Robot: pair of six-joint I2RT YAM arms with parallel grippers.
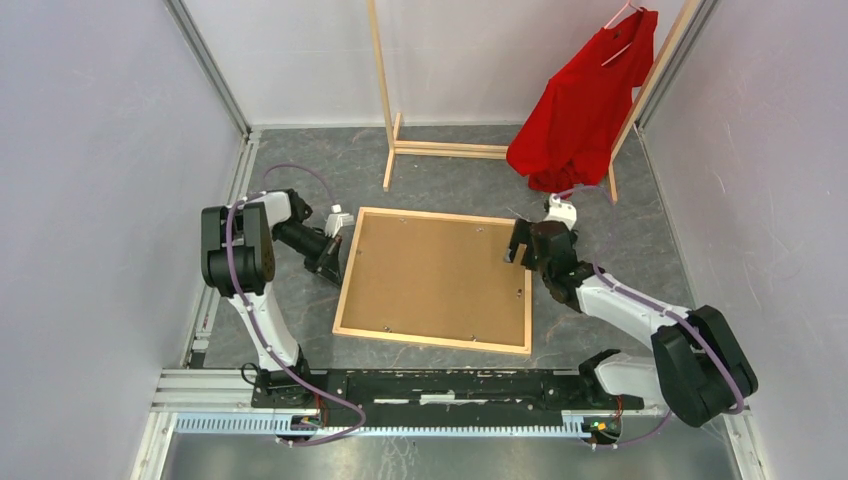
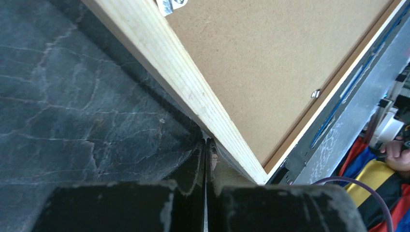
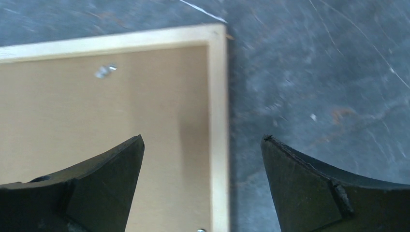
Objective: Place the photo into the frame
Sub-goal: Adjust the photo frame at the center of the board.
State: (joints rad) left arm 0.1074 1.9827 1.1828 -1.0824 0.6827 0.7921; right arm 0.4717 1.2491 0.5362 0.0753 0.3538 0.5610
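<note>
Your left jaws are pressed fully together with only a thin seam between the two fingers, and they hold nothing. Their tips sit at the outer edge of the frame's left rail, partway along it; you cannot tell whether they touch the wood.

Your right jaws stand wide apart and grip nothing. They hang over the frame's right rail close to the far right corner, with one finger above the board and the other above the bare surface. That wrist view is somewhat blurred.

You have one frame, of light wood, lying flat in the middle of the dark grey marbled surface between the two arms, slightly turned. One brown backing board fills it and faces up. You cannot tell whether the photo lies beneath the board. Two small metal tabs show in the right wrist view, one near the far rail and one at the picture's lower edge.

You have two arms: the left arm bends in from the left, and the right arm reaches in from the near right. Both stand on one black rail at the near edge.

Farther back stands one wooden clothes rack, with one red shirt hanging at its right end.
</note>
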